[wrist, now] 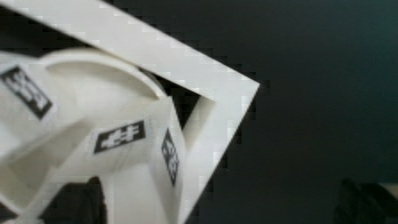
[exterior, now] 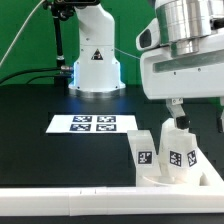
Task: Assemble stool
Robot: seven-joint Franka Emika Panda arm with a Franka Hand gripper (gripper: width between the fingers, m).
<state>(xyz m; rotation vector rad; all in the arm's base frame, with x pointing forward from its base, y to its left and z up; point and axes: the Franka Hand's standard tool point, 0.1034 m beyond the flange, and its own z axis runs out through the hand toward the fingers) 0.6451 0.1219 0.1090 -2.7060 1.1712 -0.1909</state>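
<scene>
You see end effector [exterior: 178, 112] open, gripping nothing, just above two upright legs [exterior: 181, 152] on seat [exterior: 165, 180]. Seat sits below it against rail [exterior: 60, 202] at desk [exterior: 40, 140] corner. Two legs look mounted; remaining legs not in view.

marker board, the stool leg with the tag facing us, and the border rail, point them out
marker board [exterior: 94, 124], exterior view, middle of the flat sheet
stool leg [exterior: 180, 156], exterior view, tagged front face
border rail [exterior: 60, 204], exterior view, top of the long white strip
</scene>
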